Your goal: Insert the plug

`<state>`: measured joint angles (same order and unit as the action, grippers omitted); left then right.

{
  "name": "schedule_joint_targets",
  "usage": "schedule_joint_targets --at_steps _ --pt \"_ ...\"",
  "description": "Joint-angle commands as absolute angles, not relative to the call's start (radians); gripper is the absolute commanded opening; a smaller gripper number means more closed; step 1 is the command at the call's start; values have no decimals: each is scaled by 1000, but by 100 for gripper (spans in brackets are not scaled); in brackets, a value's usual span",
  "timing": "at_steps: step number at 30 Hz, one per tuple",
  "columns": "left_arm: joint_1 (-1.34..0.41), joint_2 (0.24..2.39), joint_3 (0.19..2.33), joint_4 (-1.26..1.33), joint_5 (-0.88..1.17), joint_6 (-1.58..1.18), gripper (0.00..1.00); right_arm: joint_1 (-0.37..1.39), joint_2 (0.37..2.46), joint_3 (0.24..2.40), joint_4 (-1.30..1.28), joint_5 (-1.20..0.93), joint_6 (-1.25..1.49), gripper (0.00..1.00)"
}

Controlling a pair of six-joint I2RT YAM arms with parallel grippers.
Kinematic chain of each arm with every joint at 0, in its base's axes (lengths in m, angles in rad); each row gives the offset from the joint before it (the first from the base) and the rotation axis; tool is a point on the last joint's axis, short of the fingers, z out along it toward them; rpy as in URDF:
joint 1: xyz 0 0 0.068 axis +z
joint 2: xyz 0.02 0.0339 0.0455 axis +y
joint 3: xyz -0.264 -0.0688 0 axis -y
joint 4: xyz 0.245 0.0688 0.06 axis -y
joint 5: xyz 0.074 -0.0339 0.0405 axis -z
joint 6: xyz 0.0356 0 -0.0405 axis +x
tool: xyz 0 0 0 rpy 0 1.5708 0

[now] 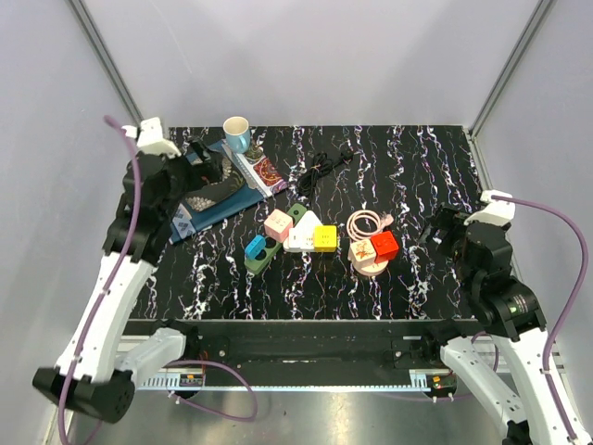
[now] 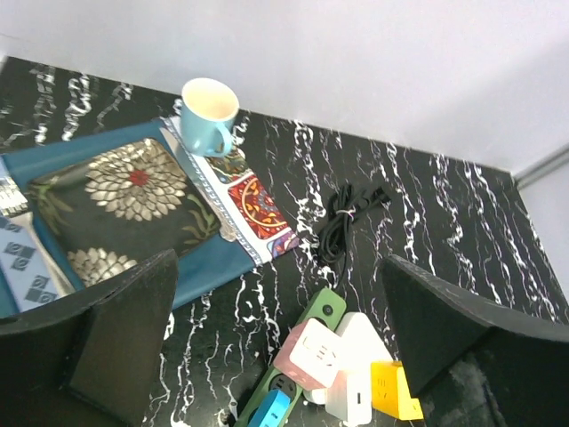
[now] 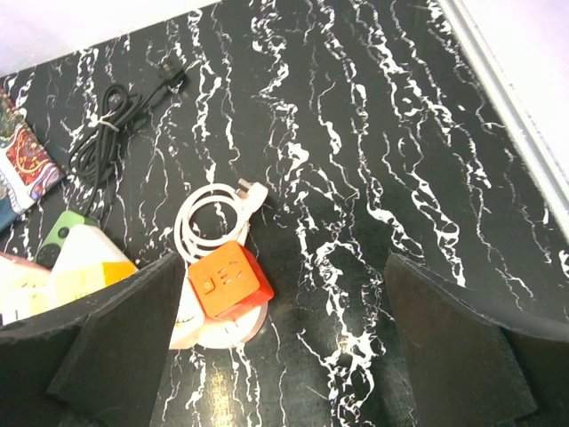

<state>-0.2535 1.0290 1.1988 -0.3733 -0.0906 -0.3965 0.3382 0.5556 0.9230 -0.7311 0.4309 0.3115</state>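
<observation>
The right gripper (image 3: 283,260) hangs near the table's front with its jaws released and nothing in them. Bare marbled table (image 3: 373,133) stretches from it to the metal rim (image 3: 498,89) on the right. Ahead of it, toward the left side of its wrist view, an orange cube (image 3: 229,279) sits on a round base. Just behind the cube the white cable (image 3: 200,213) lies coiled, and its plug (image 3: 253,189) rests loose on the table, well clear of both jaws.

The left gripper (image 2: 277,260) is also spread wide, beside the blue cloth (image 2: 209,276). Its wrist view shows the flowered plate (image 2: 124,191), with the pink cube (image 2: 313,351) and green power strip (image 2: 322,310) nearer. Farther back are the black cord (image 2: 342,218) and cup (image 2: 209,111).
</observation>
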Motion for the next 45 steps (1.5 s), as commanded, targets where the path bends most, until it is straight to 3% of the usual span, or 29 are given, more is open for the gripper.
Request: schedule_joint_targets --at_steps 1,17,45 --pt "-252 888 1135 -322 -271 -391 99 337 539 976 -721 526 321 100" --pt "-253 431 873 -279 -586 -396 99 336 420 979 -735 572 272 100" --pt "-252 426 862 -302 -578 -428 99 337 370 985 -762 574 255 100"
